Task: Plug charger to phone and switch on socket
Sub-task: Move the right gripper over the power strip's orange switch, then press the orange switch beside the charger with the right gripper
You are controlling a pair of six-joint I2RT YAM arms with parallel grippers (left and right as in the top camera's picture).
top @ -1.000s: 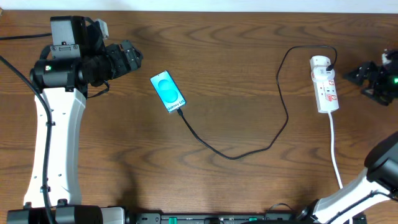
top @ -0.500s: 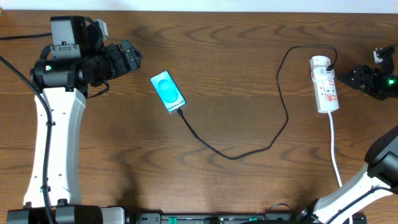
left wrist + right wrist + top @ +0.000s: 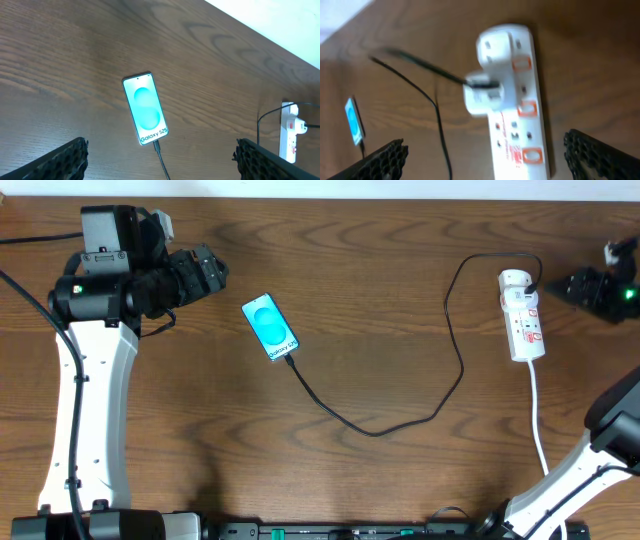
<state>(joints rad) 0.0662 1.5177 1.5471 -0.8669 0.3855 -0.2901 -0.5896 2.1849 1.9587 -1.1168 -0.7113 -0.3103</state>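
Only the right gripper (image 3: pixel 578 283) has been shifted, toward the far edge. Near the far-left corner the left gripper (image 3: pixel 210 272) is held spread. Right of it lies the phone (image 3: pixel 270 327), with the charger (image 3: pixel 380 430) seated in its near end and run to the socket (image 3: pixel 523 320) by the right edge. The right gripper is spread nearby.

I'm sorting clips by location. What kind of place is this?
Probably a robot lab bench rather than a home: robot arms flank a wood-grain table holding a Galaxy S25 phone, a black charger cable and a white power strip.

One phone (image 3: pixel 270 327), one charger (image 3: pixel 380 430), one socket (image 3: pixel 523 326) (two grippers (image 3: pixel 212 272) (image 3: pixel 562 288)).
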